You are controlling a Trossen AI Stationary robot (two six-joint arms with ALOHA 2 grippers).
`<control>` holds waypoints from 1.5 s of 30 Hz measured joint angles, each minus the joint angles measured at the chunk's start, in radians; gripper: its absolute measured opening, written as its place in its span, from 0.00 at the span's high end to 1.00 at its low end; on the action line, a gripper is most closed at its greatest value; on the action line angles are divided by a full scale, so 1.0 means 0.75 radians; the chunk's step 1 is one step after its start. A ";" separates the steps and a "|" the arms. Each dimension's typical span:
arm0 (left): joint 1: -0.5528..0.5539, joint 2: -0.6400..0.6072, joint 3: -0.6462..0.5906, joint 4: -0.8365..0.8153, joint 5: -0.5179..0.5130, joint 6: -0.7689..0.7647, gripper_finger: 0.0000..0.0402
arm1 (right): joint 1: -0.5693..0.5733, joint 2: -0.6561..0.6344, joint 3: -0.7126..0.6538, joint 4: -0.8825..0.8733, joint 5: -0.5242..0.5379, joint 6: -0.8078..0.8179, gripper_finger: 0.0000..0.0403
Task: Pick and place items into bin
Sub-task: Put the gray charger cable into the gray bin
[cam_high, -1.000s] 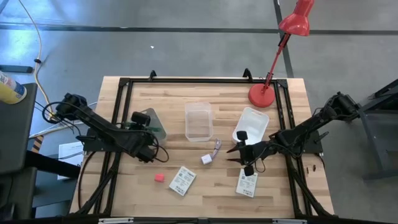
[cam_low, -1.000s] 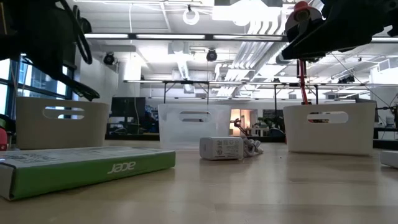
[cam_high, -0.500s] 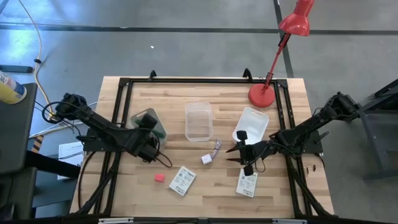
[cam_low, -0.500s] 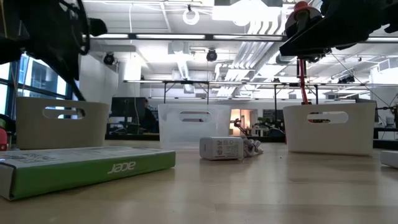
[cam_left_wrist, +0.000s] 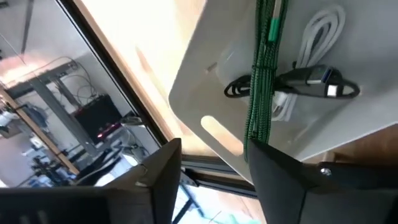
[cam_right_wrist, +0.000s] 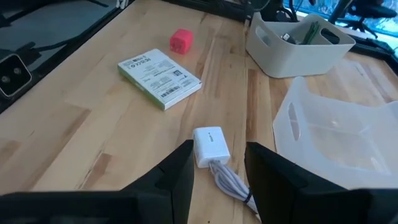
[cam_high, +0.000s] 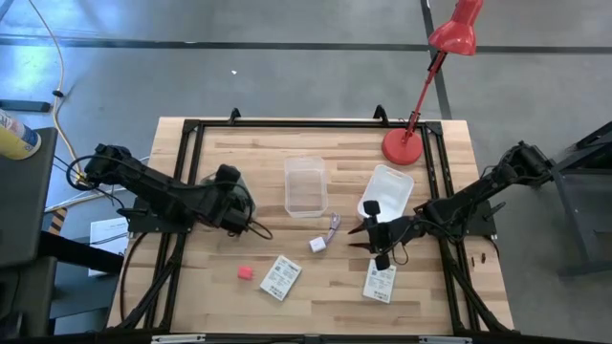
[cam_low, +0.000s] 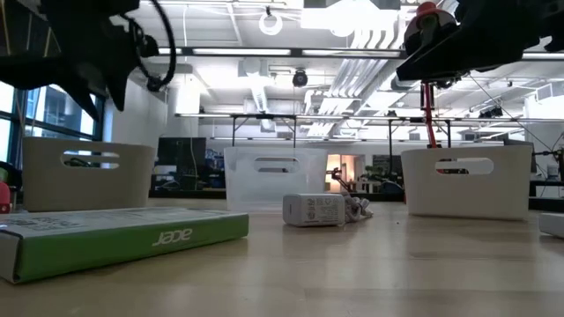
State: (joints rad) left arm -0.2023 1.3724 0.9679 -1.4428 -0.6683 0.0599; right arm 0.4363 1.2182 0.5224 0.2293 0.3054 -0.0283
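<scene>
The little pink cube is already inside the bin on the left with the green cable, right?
Not quite. The green cable does lie in the left bin, as the left wrist view shows, but the pink cube is not in there. The high view shows it sitting on the bare table, beside a printed packet.

Bins: showing three
Printed packets: lying two
Pink cube: sitting one
White cube: sitting one
Red lamp: standing one
</scene>
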 joint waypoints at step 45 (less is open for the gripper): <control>-0.666 0.001 0.177 0.563 -0.240 -0.649 0.62 | -0.273 0.794 0.613 -0.610 -0.153 -0.248 0.74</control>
State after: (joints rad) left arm -0.7021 1.3727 1.1007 -1.0205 -0.8483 -0.4267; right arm 0.2317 1.8137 0.9825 -0.2282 0.1903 -0.2142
